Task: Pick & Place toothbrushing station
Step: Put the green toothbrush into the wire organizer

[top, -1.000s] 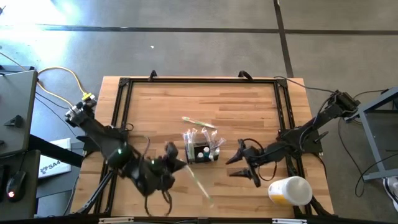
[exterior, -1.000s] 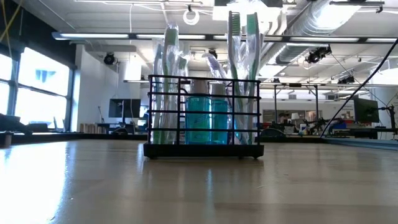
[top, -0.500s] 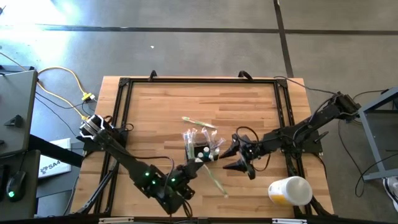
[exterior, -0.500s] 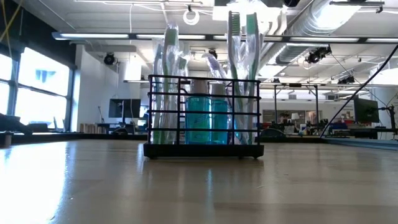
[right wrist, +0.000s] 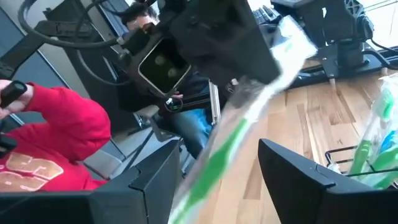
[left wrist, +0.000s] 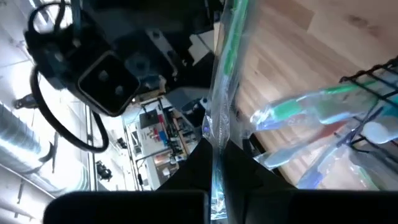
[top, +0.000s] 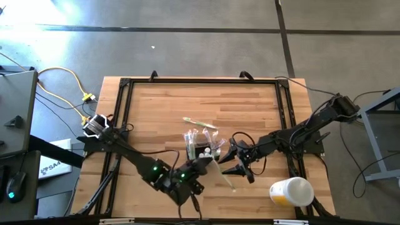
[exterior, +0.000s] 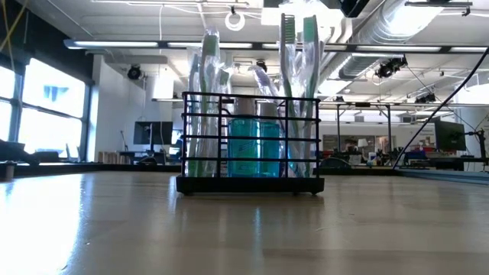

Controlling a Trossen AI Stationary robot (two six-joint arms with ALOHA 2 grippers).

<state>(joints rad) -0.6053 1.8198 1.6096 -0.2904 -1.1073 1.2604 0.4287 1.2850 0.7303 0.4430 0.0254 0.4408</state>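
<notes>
Left claw (top: pixel 203 164) is pinching a wrapped toothbrush (top: pixel 223 177) low on its handle, and the brush is slanting away from it toward the table's near-right, its green strip running long through the left wrist view (left wrist: pixel 225 74). Its free end is reaching between the right claw's (top: pixel 232 161) two fingers, which are standing spread with the brush in the gap and, as far as I can judge, not yet pressing on it.

Everything seems to be turning on the caddy (top: pixel 203 152). It is sitting upright near the middle of the table (top: pixel 250 106), well below the left claw, with the right claw also held high above the table. Both arms are raised; the left one is holding the brush, so it looks the likelier to carry it in. The caddy's long side is running across the table, and brushes are already standing upright in both of its ends (exterior: pixel 248 145). So the slanted brush would need swinging upright, head up, before going down into a free slot.

One more brush (top: pixel 199 123) is lying flat farther back, and a cup (top: pixel 291 190) is lying on its side at the near-right corner.
</notes>
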